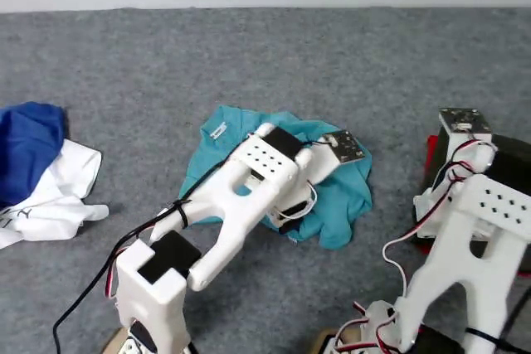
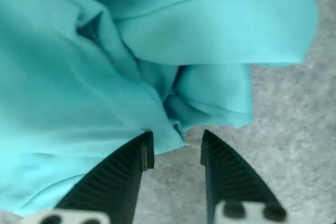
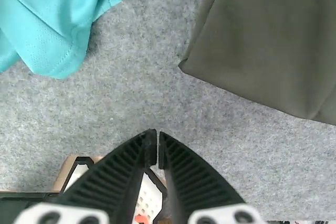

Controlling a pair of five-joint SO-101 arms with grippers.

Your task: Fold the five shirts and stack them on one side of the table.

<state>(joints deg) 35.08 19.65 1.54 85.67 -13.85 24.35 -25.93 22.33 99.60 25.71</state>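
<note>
Shirts lie spread over grey table (image 1: 332, 64), none folded. At 9 o'clock: blue shirt (image 1: 29, 143), crumpled, lying partly on white shirt (image 1: 62, 192); the two touch.

Centre: teal shirt (image 1: 340, 192), bunched. Over it, from 7 o'clock, stretches left arm (image 1: 249, 192). On that arm, left gripper (image 2: 177, 136) has fingers spread, tips at a loose fold on the shirt's edge; a corner of cloth sits between the tips, not pinched.

At 3 o'clock: red cloth (image 1: 431, 151) beside dark shirt (image 1: 510, 163), both largely hidden behind right arm (image 1: 469, 238). Here right gripper (image 3: 157, 136) has fingers pressed together, nothing between them, over bare table between teal shirt and dark shirt, touching neither.
</note>
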